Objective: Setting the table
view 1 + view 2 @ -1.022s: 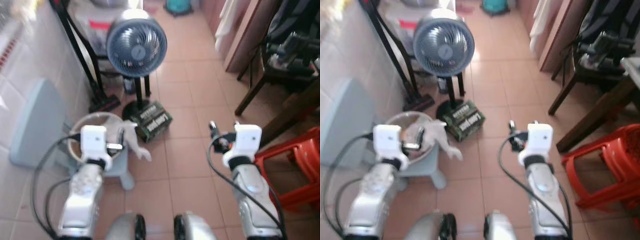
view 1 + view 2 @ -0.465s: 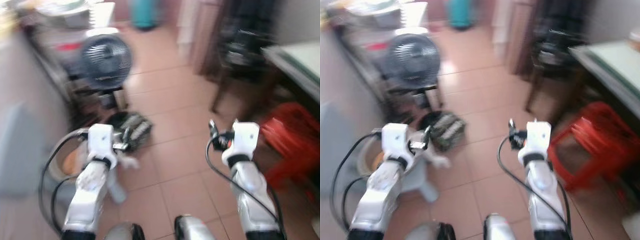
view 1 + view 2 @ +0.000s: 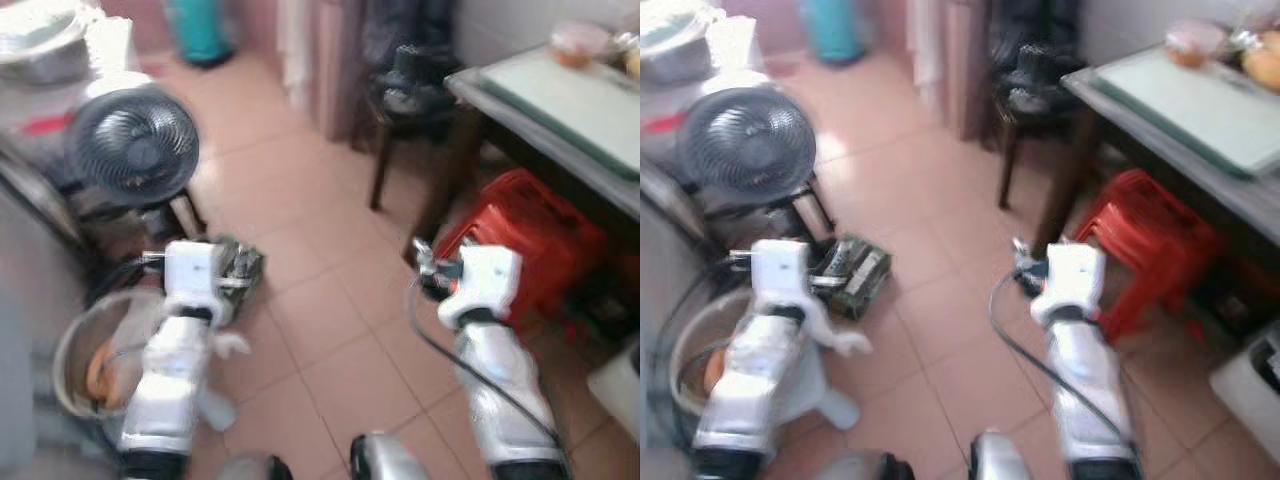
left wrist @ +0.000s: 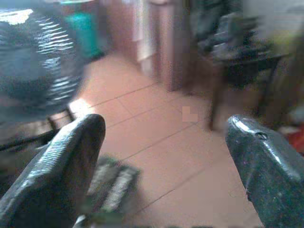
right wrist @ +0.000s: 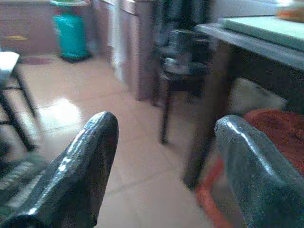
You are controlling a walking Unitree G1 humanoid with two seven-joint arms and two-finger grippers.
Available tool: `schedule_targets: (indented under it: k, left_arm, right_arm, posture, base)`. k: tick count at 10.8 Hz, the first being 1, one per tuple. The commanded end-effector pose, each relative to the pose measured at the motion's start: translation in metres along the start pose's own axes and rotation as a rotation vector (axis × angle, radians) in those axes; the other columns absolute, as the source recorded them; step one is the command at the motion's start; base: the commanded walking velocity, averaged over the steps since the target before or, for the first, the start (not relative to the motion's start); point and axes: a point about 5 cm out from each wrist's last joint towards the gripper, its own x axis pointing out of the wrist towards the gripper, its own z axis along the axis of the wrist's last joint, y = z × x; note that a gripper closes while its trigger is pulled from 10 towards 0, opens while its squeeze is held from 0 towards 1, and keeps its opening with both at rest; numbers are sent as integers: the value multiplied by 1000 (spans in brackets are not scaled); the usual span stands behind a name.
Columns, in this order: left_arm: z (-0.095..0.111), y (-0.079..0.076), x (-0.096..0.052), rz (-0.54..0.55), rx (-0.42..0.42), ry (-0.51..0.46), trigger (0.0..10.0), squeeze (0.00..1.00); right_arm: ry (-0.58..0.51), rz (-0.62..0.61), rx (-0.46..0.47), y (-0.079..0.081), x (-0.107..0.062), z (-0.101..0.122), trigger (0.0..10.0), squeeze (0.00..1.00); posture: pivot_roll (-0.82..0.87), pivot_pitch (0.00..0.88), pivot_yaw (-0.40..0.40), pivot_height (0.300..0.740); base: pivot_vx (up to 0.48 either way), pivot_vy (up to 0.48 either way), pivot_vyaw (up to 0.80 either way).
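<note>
Orange items in bowl on small chair

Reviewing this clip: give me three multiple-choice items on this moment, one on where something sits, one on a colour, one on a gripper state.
1. Where is the red stool?
A. Beside the fan
B. Tucked partly under the table, at the robot's right
C. On top of the table

2. What colour is the mat on the table?
A. Pale green
B. Red
C. Black

3. How are the left gripper's fingers?
A. Shut on a bowl
B. Shut, holding nothing
C. Open, holding nothing

Answers: 1 B, the stool stands by the table leg under its edge. 2 A, the mat is a light green sheet. 3 C, the left wrist view shows bare floor between two wide-apart fingers.
</note>
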Motion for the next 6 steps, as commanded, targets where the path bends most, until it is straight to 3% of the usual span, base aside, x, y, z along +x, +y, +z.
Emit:
schedule_targets:
  k: [1, 6]
  left_arm:
    - [-4, 7, -3, 16, 11, 12, 10000, 0]
    - [0, -1, -4, -67, -52, -11, 10000, 0]
  right_arm:
    - [-9, 8, 5, 4, -1, 1, 10000, 0]
    - [-9, 19, 1, 5, -1, 2, 10000, 0]
  posture:
    - [-57, 95, 29, 740]
    - [-63, 108, 32, 740]
  base:
    - [0, 0, -800]
    - [0, 0, -800]
